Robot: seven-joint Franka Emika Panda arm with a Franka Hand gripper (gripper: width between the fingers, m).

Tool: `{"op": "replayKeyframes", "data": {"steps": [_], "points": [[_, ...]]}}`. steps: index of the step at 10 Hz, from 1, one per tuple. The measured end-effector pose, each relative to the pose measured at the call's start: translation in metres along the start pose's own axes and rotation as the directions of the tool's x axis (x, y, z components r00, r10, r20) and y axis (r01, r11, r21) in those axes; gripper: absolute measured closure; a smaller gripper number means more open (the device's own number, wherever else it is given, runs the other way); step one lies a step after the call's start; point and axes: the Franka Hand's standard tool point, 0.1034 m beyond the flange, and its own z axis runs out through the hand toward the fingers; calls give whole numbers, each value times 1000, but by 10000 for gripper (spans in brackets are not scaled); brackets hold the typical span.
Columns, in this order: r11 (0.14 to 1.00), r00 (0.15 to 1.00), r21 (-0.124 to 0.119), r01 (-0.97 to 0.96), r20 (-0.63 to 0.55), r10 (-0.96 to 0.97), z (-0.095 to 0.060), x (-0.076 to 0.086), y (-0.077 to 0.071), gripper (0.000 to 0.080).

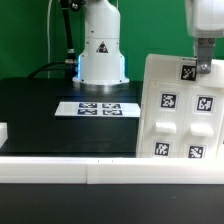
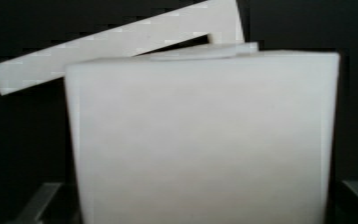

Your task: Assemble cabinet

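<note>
clamped on the cabinet [image 1: 182, 108] top edge, gripper [image 1: 203, 68] holding it upright, tilted, near the table [image 1: 40, 110] front edge, toward the exterior view's right. apparently mid-task; finished joins not discernible.

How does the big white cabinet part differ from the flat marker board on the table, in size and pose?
The cabinet is much larger than the marker board. The cabinet stands raised and tilted at the exterior view's right, with the gripper at its top edge; the marker board lies flat on the black table. The cabinet's tags spread over its face; the marker board's tags sit in two rows. Both are white with black-and-white tags.
</note>
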Motion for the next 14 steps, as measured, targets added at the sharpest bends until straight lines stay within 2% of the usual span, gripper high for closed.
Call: {"op": "replayKeyframes", "data": {"steps": [4,6,7,14], "points": [[999,998,-5,-52,43,52,-2,-6,0,236],[1000,999,-5,-15,43,16,-1,-7,1,40],[1000,999,-5,-11,43,11,-1,-7,1,12],[1000,999,-5,5,43,-5,0,-8,1,2]]}}
